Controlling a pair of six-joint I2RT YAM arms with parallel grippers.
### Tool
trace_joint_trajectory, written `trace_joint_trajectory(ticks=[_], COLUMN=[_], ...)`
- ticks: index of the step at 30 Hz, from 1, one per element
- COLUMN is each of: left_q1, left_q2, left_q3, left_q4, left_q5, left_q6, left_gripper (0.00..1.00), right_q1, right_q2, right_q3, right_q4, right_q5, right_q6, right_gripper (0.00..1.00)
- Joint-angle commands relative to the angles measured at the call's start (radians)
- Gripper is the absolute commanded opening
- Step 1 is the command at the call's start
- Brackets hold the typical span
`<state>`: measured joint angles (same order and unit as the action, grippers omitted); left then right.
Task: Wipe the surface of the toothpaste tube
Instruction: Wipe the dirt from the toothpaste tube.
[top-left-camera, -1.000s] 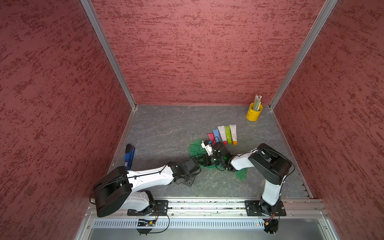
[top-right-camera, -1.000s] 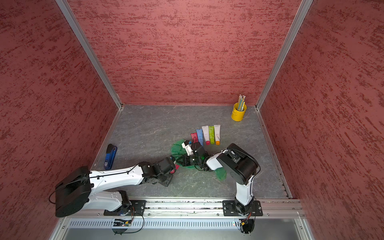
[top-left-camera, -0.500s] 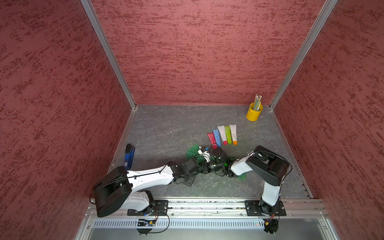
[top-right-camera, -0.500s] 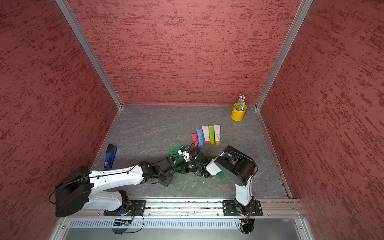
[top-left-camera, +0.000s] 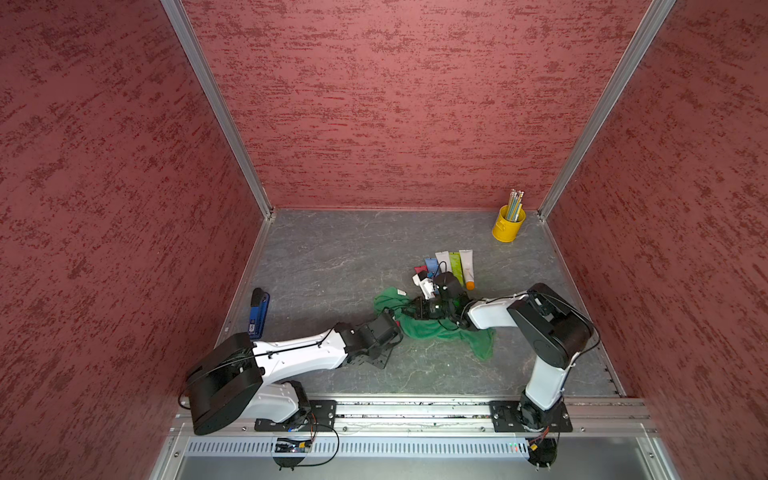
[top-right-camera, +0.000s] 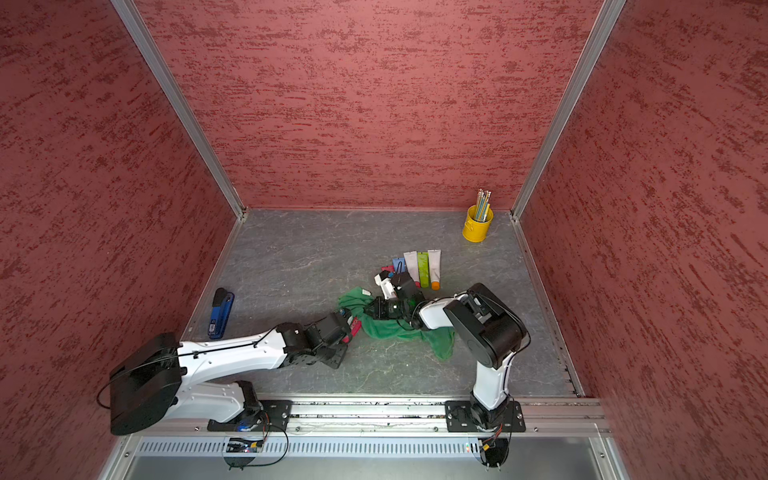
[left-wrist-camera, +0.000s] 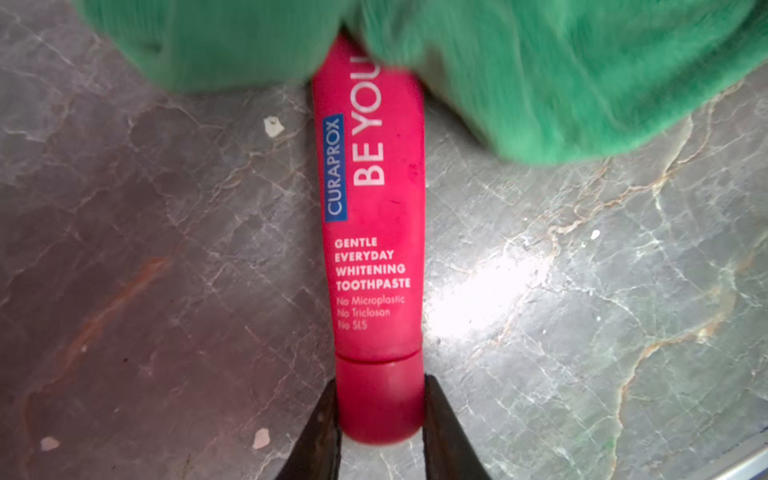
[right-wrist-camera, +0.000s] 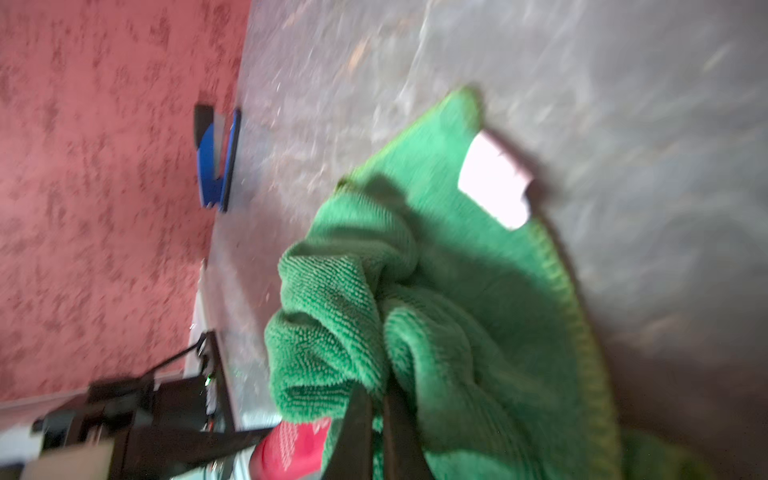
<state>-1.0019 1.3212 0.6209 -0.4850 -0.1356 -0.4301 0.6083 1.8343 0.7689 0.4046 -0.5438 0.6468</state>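
The toothpaste tube is smooth, glossy pinkish-red plastic with a rounded cap. It is printed in white with "BE YOU" and "gentle everyday whitening toothpaste" beside a blue brand strip. The left fingers, dark and wedge-shaped, pinch its cap from both sides. The tube stretches level along the counter, a grey stone-look surface veined with pale and rusty lines and dotted with small crumbs. Whether the two touch cannot be told. The tube's far end is covered by the cloth, a green, fuzzy towel, blurred here.

The right wrist view gives the cloth's looped pile up close, along with a stitched edge and a white rectangular label. There the right fingers are pressed together on a bunched fold of cloth, with a bit of the red tube just beside them. A blue and black stapler lies near the rough red wall.

Only the top views give the layout. The cloth sprawls crumpled at the middle front of the counter, between the two arms. A sliver of the toothpaste tube shows at the left wrist in a top view. A row of flat coloured tubes lies just behind, and a yellow cup of pencils stands in the far right corner.
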Motion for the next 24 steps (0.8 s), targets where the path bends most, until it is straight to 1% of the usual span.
trace_joint_trajectory(ticks=[1,5,8,13,15,19,24], left_q1=[-0.004,-0.006,-0.006,-0.006,-0.006,-0.003,-0.003], left_q2=[-0.019,-0.016,-0.006,0.007,0.005,0.016,0.020], left_q3=[-0.005,-0.004,0.000,0.006,0.005,0.012,0.014], left_q4=[0.021,0.024,0.023,0.019,0.019,0.016,0.013], left_q5=[-0.007,-0.007,-0.008,-0.013,-0.017,-0.026,-0.030], left_q6=[0.005,0.006,0.007,0.005,0.002,0.001,0.000], left_gripper=[0.02,0.02,0.02,0.02,0.02,0.02,0.02], right_q1=[-0.012,-0.007,0.015,0.065,0.087,0.149,0.220], right_q2=[0.047,0.078,0.083,0.088,0.080,0.080,0.106], right_q3=[0.051,0.039,0.031,-0.039,-0.077,-0.150,-0.177], right_q4=[-0.093,-0.081,-0.113,-0.063,-0.004,0.201,0.373], right_q5=[0.092,0.050,0.024,-0.091,-0.138,-0.264,-0.333], right_q6=[-0.053,-0.053,-0.072,-0.050,-0.019,0.104,0.209], right_gripper=[0.00,0.00,0.00,0.00,0.00,0.00,0.00])
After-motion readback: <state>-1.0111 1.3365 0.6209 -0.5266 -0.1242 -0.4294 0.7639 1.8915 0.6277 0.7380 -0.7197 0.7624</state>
